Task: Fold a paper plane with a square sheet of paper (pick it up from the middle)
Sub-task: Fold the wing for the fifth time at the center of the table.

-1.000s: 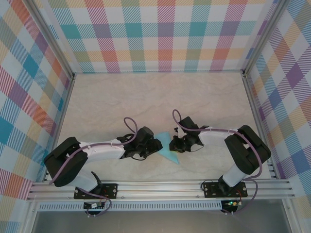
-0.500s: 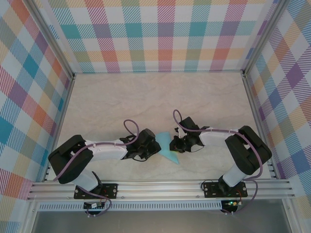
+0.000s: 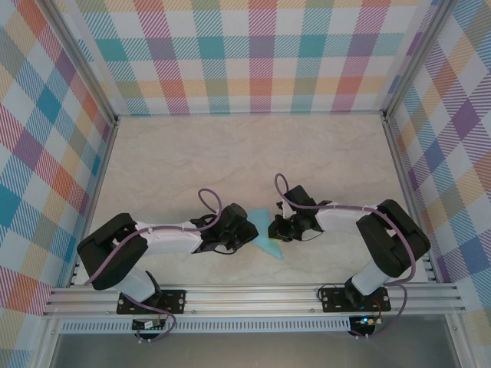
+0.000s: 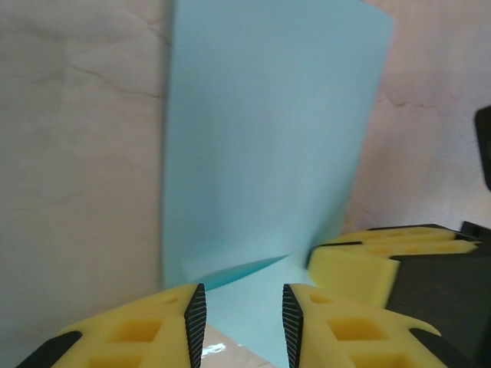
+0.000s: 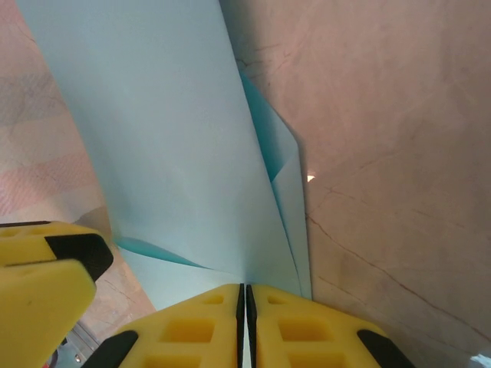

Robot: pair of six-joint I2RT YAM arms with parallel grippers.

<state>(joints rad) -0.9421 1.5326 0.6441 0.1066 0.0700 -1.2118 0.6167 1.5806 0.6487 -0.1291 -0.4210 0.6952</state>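
We are logging folded blue paper [image 3: 268, 241] resting on the surface [image 3: 230, 153], right gripper [image 5: 244, 295] pinching its edge tight, left gripper [image 4: 244, 300] standing spread alongside.

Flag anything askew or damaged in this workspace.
The folded light blue paper sheet looks slightly askew: in the right wrist view its layers do not line up, one sticking out past the other's edge. The right gripper pinches it. No tears visible.

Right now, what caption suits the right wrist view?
Right fingers pinched shut on the folded blue paper, left fingers close by.
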